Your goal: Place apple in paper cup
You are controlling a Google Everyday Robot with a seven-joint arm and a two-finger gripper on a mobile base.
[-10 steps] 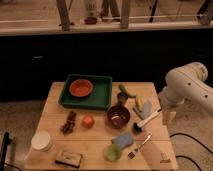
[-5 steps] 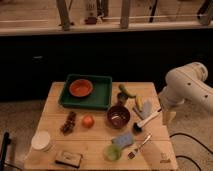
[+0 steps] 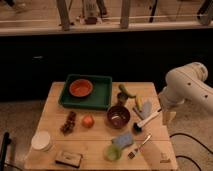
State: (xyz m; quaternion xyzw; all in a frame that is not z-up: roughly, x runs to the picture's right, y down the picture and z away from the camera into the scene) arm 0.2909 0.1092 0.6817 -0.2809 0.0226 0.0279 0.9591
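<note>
Wooden table (image 3: 54,116), your apple (image 3: 88,121) mid-table, grape cluster (image 3: 68,123) just left of it, dark bowl (image 3: 118,116) right, paper cup (image 3: 41,141) lower left, gripper (image 3: 167,117) far right beyond the bowl, open and empty.

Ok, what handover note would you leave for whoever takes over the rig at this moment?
Gripper: beside the table's right edge in the camera view, under the white arm, far from the apple.
Apple: on the table, between the grape cluster and the dark bowl.
Paper cup: upright near the front-left corner, apart from the apple.
Done: nothing; the apple is not in the cup.
Left: reach, grasp the apple, carry it over and drop it in the paper cup.
</note>
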